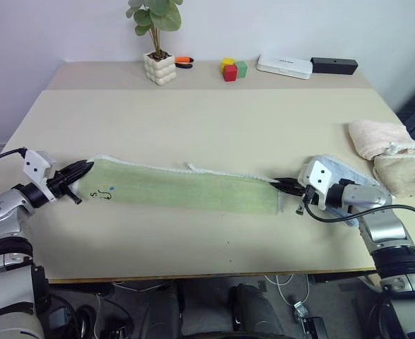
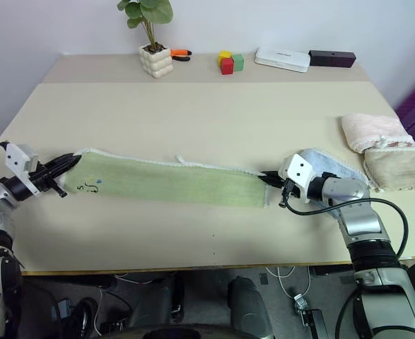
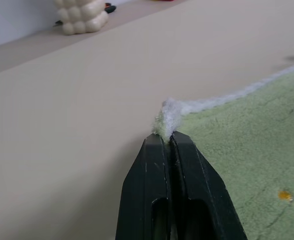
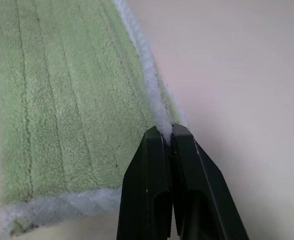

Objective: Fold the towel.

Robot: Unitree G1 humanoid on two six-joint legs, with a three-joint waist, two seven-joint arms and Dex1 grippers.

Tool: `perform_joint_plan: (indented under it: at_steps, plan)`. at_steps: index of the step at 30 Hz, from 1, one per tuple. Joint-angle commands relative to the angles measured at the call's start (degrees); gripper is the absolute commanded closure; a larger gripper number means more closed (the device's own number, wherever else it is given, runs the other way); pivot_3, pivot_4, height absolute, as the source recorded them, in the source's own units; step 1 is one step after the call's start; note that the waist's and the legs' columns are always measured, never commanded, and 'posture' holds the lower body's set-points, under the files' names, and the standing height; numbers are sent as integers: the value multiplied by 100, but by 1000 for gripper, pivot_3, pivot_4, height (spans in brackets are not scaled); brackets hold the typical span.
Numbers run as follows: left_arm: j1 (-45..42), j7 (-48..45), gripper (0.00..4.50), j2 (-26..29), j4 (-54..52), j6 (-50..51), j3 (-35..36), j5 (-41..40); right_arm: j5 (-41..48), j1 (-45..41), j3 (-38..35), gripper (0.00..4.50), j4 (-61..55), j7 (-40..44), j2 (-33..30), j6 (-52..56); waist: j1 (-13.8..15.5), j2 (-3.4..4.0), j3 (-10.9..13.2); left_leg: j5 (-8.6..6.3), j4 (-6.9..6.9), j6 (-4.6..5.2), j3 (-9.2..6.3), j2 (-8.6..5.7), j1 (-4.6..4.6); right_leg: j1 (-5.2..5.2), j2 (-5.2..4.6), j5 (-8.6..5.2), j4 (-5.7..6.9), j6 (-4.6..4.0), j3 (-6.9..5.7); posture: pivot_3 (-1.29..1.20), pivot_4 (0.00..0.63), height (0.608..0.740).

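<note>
towel [image 1: 186, 189]: light green, lying flat as a long narrow band across the near part of the worktop [image 1: 214, 120], stretched between the two pincers — looks already doubled lengthwise, though the layers can't be counted from above.
left pincer [image 1: 85, 168]: clenched on the towel's far corner at its left end — the left wrist view shows a tuft of white edging pinched between the fingers.
right pincer [image 1: 281, 185]: clenched on the white edging at the far corner of the right end.
why held so: both grips sit on the same long edge, so the cloth is kept taut and straight; my read — it finishes laying the lengthwise fold down.
marks: small white tag loop [image 1: 190, 167] on the far edge, dark and blue embroidery [image 1: 105, 192] near the left end.
neighbours: pink towel [image 1: 377, 138] and beige towel [image 1: 404, 174] stacked at the right edge, a light blue cloth [image 1: 338, 169] partly behind the right arm — all apart from the green one.
hard to tell: how many layers each pincer holds; whether the towel's near edge is a fold or loose edges; most of the blue cloth is covered by the arm.
</note>
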Motion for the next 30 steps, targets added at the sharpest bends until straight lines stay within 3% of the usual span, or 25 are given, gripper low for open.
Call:
perform_joint_plan:
  at_steps: [1, 6, 8, 11, 16, 18, 22, 23, 26, 30]
  plan:
    - [-153, 154, 4500, 17, 25, 130, 55, -43, -34, -139, -85, 4451, 21, -186, 72, -71, 2, 0, 0, 0, 0, 0, 0, 0, 0, 0, 0, 0, 0, 0, 0, 0, 150, 735]
    - [-138, -20, 4500, 27, 101, 770, 49, -100, 115, -161, -115, 4451, 3, -107, 97, 186, -6, 0, 0, 0, 0, 0, 0, 0, 0, 0, 1, 0, 0, 0, 0, 0, 150, 735]
    - [-157, -90, 3859, 25, 130, 1228, 144, -222, 122, -165, -113, 4500, 18, -110, 92, 293, -10, 0, 0, 0, -1, 0, 0, 0, 1, 0, 1, 0, 0, 0, 0, 0, 150, 735]
    - [-113, -101, 2537, 28, 22, 1364, 197, -281, 120, -155, -103, 3562, -17, -132, 100, 314, -1, 0, 0, 0, 0, 0, 0, 0, 0, 0, 1, 0, 0, 0, 0, 0, 150, 735]
    - [-42, -121, 27, 97, -84, 1450, 272, -325, -15, -260, -114, 1160, 74, -324, 86, 283, -8, 0, 0, 0, -1, 0, 0, 0, 0, 0, 0, 0, 0, 0, 0, 0, 150, 735]
    - [-50, -79, 0, 188, -108, 1586, 347, -385, 117, -286, -209, 130, 65, -311, 50, 509, -10, 0, 0, 0, -1, 0, -1, 0, 0, -1, 1, 0, 1, 0, 0, 0, 150, 735]
    - [-59, -56, 0, 379, -197, 2063, 538, -578, 537, -305, -515, 58, -209, -343, 75, 908, -6, 0, 0, 0, -2, 0, -1, 0, -1, -1, 0, 0, 0, 0, 0, 0, 150, 735]
    - [-28, -70, 254, 423, -292, 2194, 614, -673, 631, -311, -609, 19, -315, -398, 89, 1001, -6, 0, 0, 0, -2, 0, -1, 0, -1, -1, 0, 0, 0, 0, 0, 0, 150, 735]
    - [18, -3, 1305, 423, -645, 2549, 846, -963, 887, -352, -844, 922, -573, -585, 164, 1282, -7, 0, 0, 0, -1, 0, -1, 0, 0, -1, -1, 0, 1, 0, 0, 0, 150, 735]
    - [85, 249, 3388, 141, -1645, 3052, 940, -1331, 1438, -440, -1160, 2933, -1317, -1201, 551, 1992, 2, -1, 0, 0, -1, -1, -3, 1, -1, -1, -1, 0, 4, 0, 0, 0, 150, 735]
